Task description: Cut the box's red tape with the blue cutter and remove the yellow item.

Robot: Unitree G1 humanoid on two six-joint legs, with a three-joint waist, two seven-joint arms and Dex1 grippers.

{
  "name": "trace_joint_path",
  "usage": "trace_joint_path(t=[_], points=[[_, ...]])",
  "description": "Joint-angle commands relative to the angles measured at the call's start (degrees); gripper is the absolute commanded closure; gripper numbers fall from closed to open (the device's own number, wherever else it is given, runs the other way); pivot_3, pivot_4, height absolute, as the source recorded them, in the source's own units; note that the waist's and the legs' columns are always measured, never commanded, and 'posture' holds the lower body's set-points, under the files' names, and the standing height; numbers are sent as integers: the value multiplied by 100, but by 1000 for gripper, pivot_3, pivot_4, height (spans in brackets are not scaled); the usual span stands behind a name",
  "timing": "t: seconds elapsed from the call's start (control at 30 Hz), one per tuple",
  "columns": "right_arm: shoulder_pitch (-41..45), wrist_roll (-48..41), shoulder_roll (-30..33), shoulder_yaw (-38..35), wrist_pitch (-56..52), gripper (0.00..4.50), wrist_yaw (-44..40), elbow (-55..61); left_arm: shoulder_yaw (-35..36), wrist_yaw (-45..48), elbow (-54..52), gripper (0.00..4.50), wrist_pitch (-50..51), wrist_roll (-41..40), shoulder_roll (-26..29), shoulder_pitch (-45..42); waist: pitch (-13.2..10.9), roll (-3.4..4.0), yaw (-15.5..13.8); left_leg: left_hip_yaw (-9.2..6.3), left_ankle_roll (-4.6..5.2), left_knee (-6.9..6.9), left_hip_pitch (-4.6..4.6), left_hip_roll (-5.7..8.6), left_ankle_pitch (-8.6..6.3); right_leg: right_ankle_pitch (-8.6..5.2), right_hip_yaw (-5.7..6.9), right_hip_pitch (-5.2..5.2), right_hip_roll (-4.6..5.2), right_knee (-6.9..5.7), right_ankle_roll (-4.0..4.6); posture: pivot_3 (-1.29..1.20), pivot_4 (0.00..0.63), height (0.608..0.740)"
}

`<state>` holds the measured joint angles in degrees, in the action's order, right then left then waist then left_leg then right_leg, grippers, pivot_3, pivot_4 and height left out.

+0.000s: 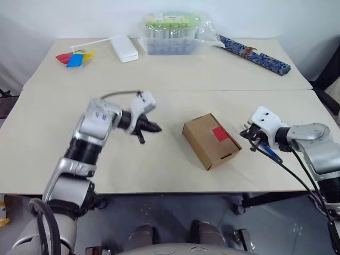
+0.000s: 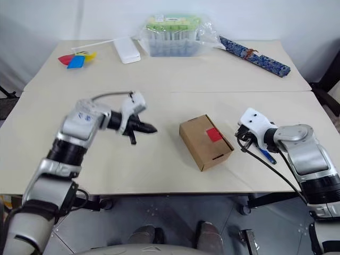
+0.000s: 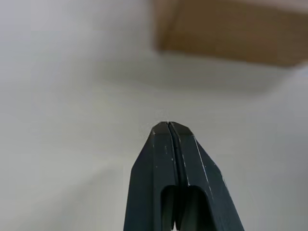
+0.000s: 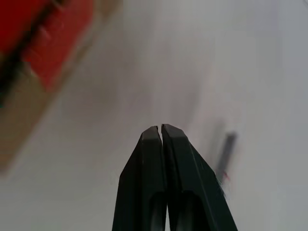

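While both grippers' fingers sit closed and empty, we must next move in on the box (image 2: 206,141) from either side.

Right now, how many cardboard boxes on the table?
1. The box sits near the table's front edge, between the two grippers, red tape on top. The clear plastic-wrapped container at the far edge is not cardboard. Nothing seems to hide another.
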<state>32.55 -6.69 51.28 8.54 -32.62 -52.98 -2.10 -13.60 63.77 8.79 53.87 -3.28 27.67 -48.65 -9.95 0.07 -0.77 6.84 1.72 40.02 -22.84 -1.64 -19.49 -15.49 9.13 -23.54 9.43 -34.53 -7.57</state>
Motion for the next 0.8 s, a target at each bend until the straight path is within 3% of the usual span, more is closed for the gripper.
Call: trace_joint_path(t=[0.03,0.4,0.8], points=[[147,-62,-68,31,11,4410,-229,330,-7,-350,-912,4500,564,-316,-210,223,-1,-2,-50,-3,0,8,-6,0,0,0,2,0,0,0,0,0,150,740],[215,-169,-231,378,-577,4410,-639,1104,160,-1417,-1151,4500,957,-764,-803,403,-1,-2,-52,0,-4,19,-9,0,5,0,-1,-1,-1,0,2,0,150,740],[103,-289,-634,555,-1189,4410,-503,1918,124,-1628,-996,4500,792,-986,-657,331,-1,-1,-51,0,-5,19,-9,1,6,0,-1,-1,-1,-2,2,0,150,740]])
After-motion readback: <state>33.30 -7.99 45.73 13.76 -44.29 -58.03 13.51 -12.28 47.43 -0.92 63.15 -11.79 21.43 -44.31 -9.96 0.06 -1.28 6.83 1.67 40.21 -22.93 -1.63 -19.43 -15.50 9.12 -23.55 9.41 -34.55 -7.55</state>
